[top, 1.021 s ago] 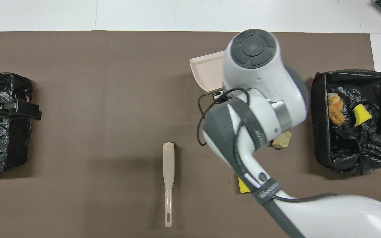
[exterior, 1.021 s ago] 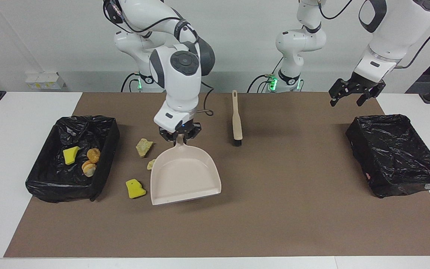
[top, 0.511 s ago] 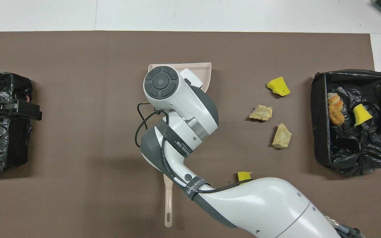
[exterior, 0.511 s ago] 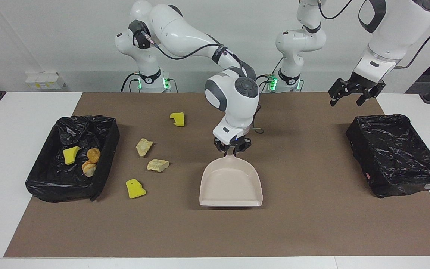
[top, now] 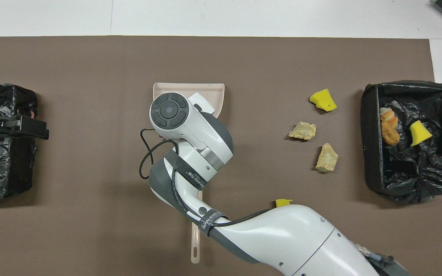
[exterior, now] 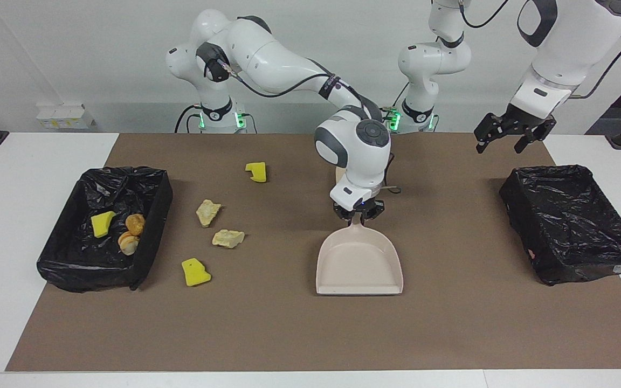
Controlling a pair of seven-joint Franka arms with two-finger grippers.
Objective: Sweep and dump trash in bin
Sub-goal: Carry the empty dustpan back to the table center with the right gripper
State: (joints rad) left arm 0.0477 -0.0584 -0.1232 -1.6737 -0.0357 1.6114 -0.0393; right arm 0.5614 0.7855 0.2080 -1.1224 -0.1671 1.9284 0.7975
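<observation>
Four trash lumps [exterior: 228, 237] are lying loose on the brown mat beside the black-lined bin [exterior: 151, 226], where three more seem to be sitting. Right gripper [exterior: 358, 216] is clamping the beige dustpan [exterior: 359, 264] by its handle at mid-table. Left gripper [exterior: 510, 136] is hanging splayed over the second bin [exterior: 574, 226].

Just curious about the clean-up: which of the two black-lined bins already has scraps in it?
The black-lined bin at the right arm's end holds a yellow sponge piece and orange-brown bready lumps; the bin at the left arm's end shows none.
</observation>
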